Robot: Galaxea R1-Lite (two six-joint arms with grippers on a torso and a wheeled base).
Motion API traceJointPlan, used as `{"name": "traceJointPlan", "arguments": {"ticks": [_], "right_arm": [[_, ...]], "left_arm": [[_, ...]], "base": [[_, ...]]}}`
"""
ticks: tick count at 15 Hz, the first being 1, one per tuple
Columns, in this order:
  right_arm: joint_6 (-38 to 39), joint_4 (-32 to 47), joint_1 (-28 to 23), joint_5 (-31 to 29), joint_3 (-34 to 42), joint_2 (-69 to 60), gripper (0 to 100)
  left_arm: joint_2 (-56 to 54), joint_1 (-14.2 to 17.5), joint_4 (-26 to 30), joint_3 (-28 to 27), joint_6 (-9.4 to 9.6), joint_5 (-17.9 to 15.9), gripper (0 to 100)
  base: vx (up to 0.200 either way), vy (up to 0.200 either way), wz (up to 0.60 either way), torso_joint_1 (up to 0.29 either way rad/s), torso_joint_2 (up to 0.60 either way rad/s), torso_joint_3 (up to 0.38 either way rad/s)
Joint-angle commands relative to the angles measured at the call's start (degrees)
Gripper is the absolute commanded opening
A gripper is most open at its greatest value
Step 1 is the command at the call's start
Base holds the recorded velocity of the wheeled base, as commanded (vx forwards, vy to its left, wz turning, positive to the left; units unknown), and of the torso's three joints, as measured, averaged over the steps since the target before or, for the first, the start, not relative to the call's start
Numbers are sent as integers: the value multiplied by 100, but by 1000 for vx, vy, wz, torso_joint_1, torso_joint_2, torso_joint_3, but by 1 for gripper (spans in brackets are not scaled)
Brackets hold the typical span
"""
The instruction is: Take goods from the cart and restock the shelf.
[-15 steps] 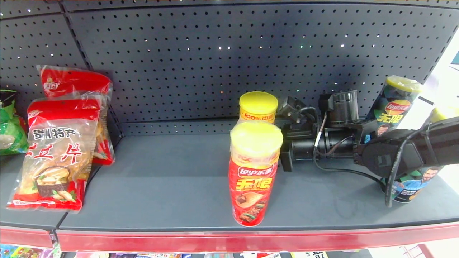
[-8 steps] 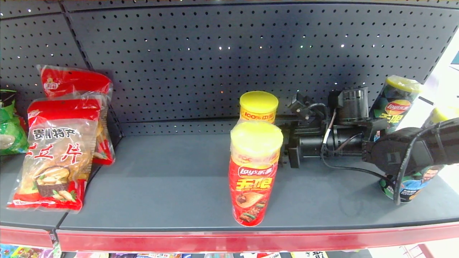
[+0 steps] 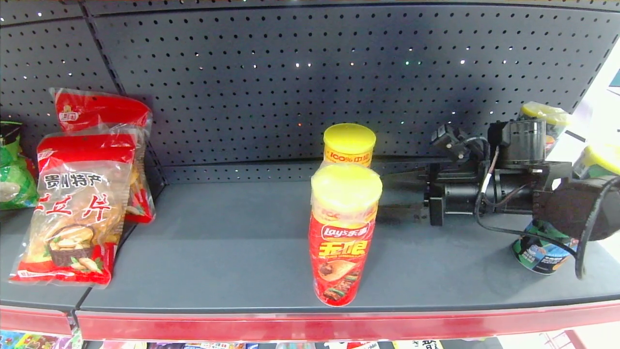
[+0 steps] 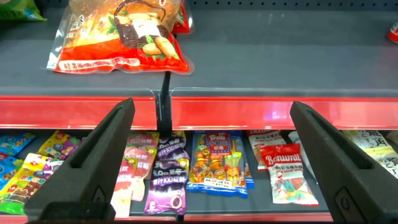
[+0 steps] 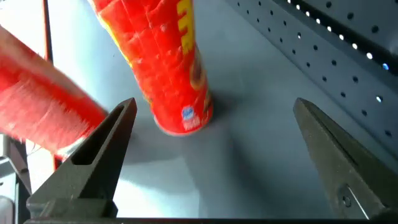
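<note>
- Currently holding the right hand (image 3: 395, 212) low over the shelf (image 3: 218, 252), fingers (image 5: 93, 162) spread wide and gripping nothing.
- Pointing that hand toward two upright crisp cans: the front red can (image 3: 344, 232) near the fingertips but apart from them, and the rear red can (image 3: 348, 143) directly behind it, closer to the pegboard wall (image 3: 242, 87).
- Facing, from the right wrist, a red can (image 5: 177, 68) standing on the shelf ahead of the open gap and touching neither finger; cannot tell which of the two.
- Leaving a dark green can (image 3: 542, 252) behind the right hand, partly hidden under the forearm, and a second dark can (image 3: 545, 114) farther back by the wall, behind the wrist.
- Leaving two peanut bags (image 3: 72, 208) well beyond the right fingertips, past the red cans, leaning one before the other, with a green bag (image 3: 12, 179) farther out again.
- Holding the left hand (image 4: 211, 104) spread and empty too, facing the shelf's red front lip (image 4: 249, 112).
- Looking past the left fingertips at a peanut bag (image 4: 118, 37) lying on the shelf above the lip, and at sweet packets (image 4: 217, 165) lined up on the lower shelf beneath it.
</note>
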Motion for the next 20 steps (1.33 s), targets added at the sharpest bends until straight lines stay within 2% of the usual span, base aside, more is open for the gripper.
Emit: {"name": "traceJointPlan", "arguments": {"ticks": [1, 10, 16, 20], "right_arm": [[-36, -3, -16, 5, 206, -273, 100], [-19, -3, 547, -66, 487, -625, 100], [-19, 33, 679, -31, 1005, -1046, 100], [-19, 41, 696, -31, 1084, -1117, 100]], "left_arm": [[8, 2, -1, 1, -1, 0, 100], [8, 2, -1, 1, -1, 0, 100], [8, 2, -1, 1, -1, 0, 100], [8, 2, -1, 1, -1, 0, 100]], "base": [[0, 0, 0, 0, 0, 0], [0, 0, 0, 0, 0, 0], [0, 0, 0, 0, 0, 0], [0, 0, 0, 0, 0, 0]]}}
